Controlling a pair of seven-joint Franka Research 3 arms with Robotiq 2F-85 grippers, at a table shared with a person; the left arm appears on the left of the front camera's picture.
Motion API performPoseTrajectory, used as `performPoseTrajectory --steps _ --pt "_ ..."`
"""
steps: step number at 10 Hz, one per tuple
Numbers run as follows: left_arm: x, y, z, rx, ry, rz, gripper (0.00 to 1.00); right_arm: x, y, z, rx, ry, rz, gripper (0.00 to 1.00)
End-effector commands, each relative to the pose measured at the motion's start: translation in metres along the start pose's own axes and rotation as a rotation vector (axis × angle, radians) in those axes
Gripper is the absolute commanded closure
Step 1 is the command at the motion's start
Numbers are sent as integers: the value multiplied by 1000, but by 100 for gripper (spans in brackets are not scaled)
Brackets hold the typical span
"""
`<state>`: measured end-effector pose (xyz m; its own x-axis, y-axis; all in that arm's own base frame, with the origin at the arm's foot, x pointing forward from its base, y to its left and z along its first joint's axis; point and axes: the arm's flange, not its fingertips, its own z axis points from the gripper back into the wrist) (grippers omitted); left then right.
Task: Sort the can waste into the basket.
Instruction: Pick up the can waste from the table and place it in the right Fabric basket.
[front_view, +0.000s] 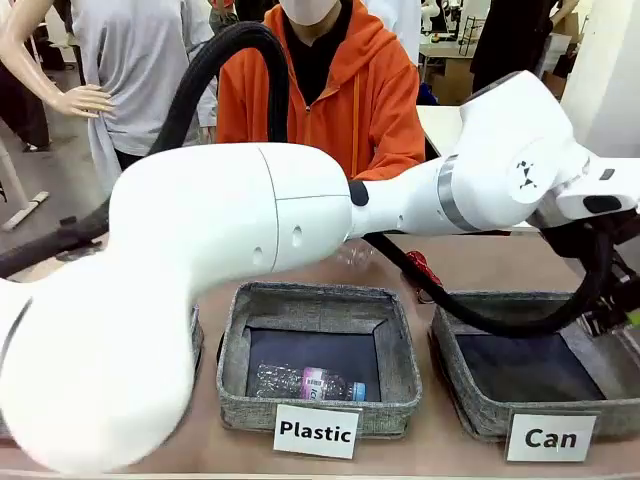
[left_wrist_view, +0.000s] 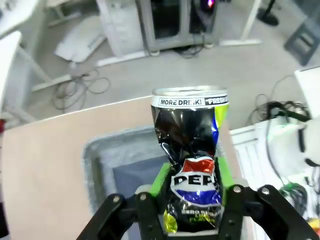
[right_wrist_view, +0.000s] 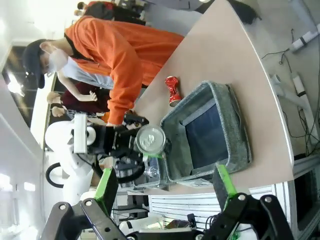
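The black can (left_wrist_view: 192, 165), crumpled through its middle with its silver top pointing away from the wrist camera, is clamped between the green pads (left_wrist_view: 161, 176) of the left hand (left_wrist_view: 192, 182), which is closed tight on its lower half. The can hangs in the air over the rim of the grey basket (left_wrist_view: 105, 150), whose dark lining lies just below and behind it. In the right wrist view the same can shows top-on at one end of that basket. The red can (right_wrist_view: 172, 90), dented, lies on its side on the desk (right_wrist_view: 225, 55) just beside the basket's outer wall, on the side toward the person; whether it touches the fabric cannot be told. From the front the basket stands at the right of the desk with a white label reading "Can" (front_view: 551, 437) on its front wall, and nothing shows on the part of its lining in view. The left arm reaches across the whole picture to it. The right hand (right_wrist_view: 165, 186) is held well back from the desk with its two fingers spread wide and nothing between them. Next to the "Can" basket stands a like bin marked "Plastic" (front_view: 235, 350), with a clear plastic bottle (front_view: 300, 383) lying in it. A person in an orange hoodie (front_view: 345, 100) stands at the far side of the desk.
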<state>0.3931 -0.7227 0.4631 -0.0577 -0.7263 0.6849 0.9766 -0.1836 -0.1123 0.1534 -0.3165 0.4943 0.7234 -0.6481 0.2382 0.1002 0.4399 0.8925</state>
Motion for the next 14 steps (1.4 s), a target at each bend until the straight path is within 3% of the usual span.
performPoseTrajectory --steps 1,2,5,7,14 --pt "39 47 -13 3 48 7 56 -3 7 1 7 9 24 0" --pt "0 0 0 0 0 0 56 -3 7 1 7 9 24 0" --pt "-5 8 2 5 10 3 56 -3 7 1 7 9 24 0" --pt "-7 6 3 2 23 -29 0 -3 7 1 7 9 24 0" --pt "-7 7 15 24 31 22 0 -3 7 1 7 9 24 0"
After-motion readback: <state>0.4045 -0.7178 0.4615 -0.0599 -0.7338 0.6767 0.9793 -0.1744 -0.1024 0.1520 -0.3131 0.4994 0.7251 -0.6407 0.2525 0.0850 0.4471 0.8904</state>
